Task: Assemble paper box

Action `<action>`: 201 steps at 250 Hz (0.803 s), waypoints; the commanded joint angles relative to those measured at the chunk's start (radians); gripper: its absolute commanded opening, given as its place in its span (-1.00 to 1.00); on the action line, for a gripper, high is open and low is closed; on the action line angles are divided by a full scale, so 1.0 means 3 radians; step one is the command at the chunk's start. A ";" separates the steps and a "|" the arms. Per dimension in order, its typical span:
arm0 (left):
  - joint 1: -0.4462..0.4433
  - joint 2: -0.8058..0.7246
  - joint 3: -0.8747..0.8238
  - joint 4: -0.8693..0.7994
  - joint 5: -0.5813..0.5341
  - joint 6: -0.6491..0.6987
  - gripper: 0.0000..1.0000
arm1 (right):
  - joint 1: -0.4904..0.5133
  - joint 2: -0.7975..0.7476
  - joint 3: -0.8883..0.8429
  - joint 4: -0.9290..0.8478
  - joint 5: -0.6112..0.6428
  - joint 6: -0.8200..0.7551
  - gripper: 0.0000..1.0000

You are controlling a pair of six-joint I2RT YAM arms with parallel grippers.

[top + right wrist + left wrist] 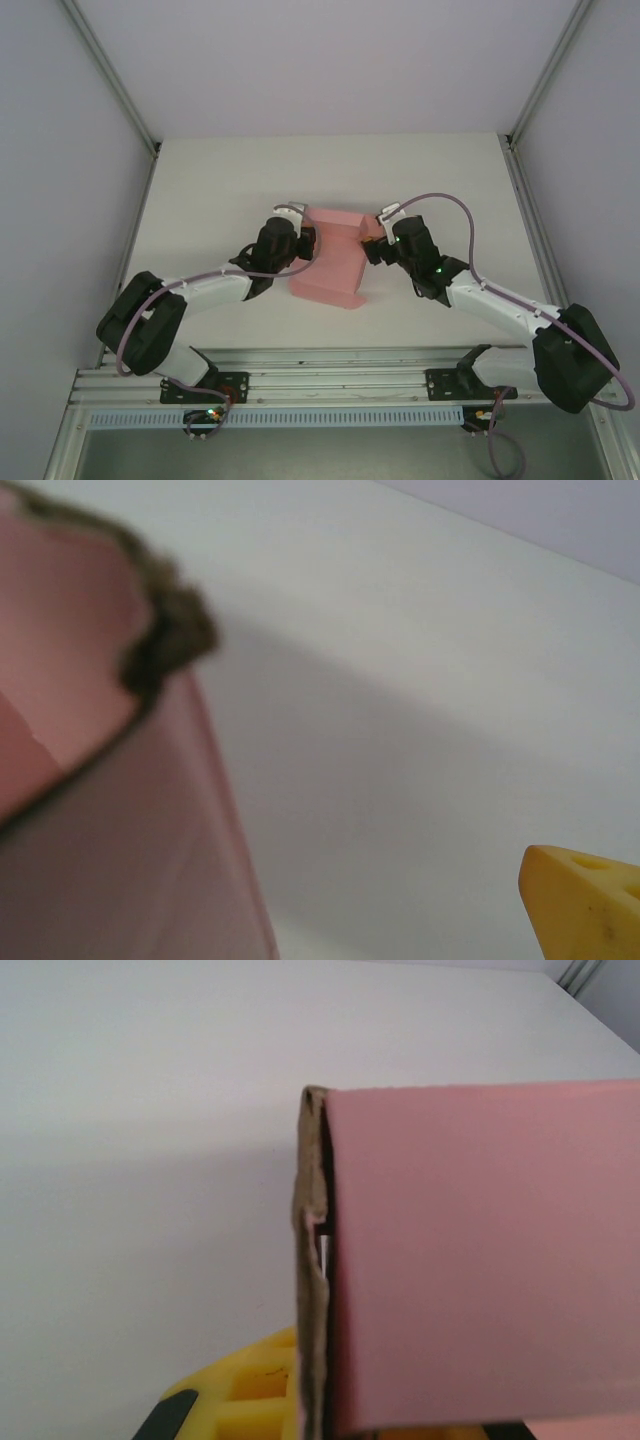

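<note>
The pink paper box point(335, 262) lies mid-table as a partly folded shape, with a raised wall at its far end. My left gripper point(308, 243) is at the box's left side and is shut on its card. In the left wrist view a pink panel point(480, 1260) with a brown raw edge runs down into the jaws beside a yellow finger point(240, 1395). My right gripper point(374, 247) stands open at the box's right side. In the right wrist view the pink card point(110, 810) rises on the left, and bare table separates it from the one visible yellow fingertip point(590, 905).
The white table point(330, 170) stretches beyond the box to the back wall. Grey walls and metal posts point(520, 140) close in both sides. An aluminium rail point(330, 385) carrying the arm bases runs along the near edge.
</note>
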 commanded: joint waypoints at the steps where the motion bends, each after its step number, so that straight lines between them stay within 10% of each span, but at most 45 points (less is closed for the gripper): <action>1: -0.0004 -0.0021 0.0060 -0.0087 -0.0057 0.0004 -1.00 | 0.0029 -0.0262 -0.0007 -0.0050 0.0266 0.0057 0.99; 114: 0.0291 -0.0100 -0.0060 -0.0037 0.0171 -0.0119 -1.00 | -0.0583 -0.1928 -0.0563 -0.0723 -0.0787 0.0808 0.85; 201: 0.0304 -0.0224 -0.0178 0.0056 0.0395 -0.0013 -1.00 | -0.0852 -0.1131 -0.0103 -0.0818 -0.1578 0.0443 0.59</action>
